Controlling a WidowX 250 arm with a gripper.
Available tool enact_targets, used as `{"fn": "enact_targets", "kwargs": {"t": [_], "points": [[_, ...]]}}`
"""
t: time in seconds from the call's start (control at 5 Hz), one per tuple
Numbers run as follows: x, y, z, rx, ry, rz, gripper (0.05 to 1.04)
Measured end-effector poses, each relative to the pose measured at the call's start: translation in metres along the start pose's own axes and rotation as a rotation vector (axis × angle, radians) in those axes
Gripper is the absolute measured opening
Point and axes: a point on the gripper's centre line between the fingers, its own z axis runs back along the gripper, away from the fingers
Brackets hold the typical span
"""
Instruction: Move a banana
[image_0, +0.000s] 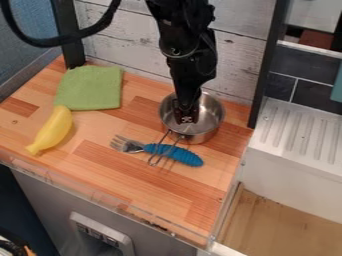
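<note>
Across the brown wooden counter (147, 187), we're wanting the black robotic gripper (186, 118), its finger-free state clear to us, lifted potwards-clear, then crosswise over the curved yellow banana (53, 131).

The banana (53, 131) is yellow, whole and gently curved, with one broad, blunt end and one narrow tip. It lies flat at the view's left on the wooden counter (100, 131), slanting from just beside the green cloth (90, 89) toward the front edge
</note>
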Motion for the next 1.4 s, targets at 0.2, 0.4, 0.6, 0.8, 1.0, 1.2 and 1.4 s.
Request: {"fn": "enact_targets", "kwargs": {"t": [0.2, 0.4, 0.6, 0.8, 1.0, 1.2, 1.4], "points": [[-0.003, -0.005, -0.007, -0.024, 0.017, 0.005, 1.001], [-0.021, 0.005, -0.008, -0.006, 0.058, 0.114, 1.001], [-0.059, 0.022, -0.001, 0.046, 0.142, 0.303, 1.001], [-0.096, 0.033, 0.006, 0.085, 0.200, 0.487, 1.001], [-0.121, 0.034, 0.011, 0.115, 0.294, 0.625, 1.001], [-0.148, 0.039, 0.022, 0.100, 0.354, 0.816, 1.001], [-0.170, 0.034, 0.013, 0.042, 0.409, 0.943, 1.001]]}}
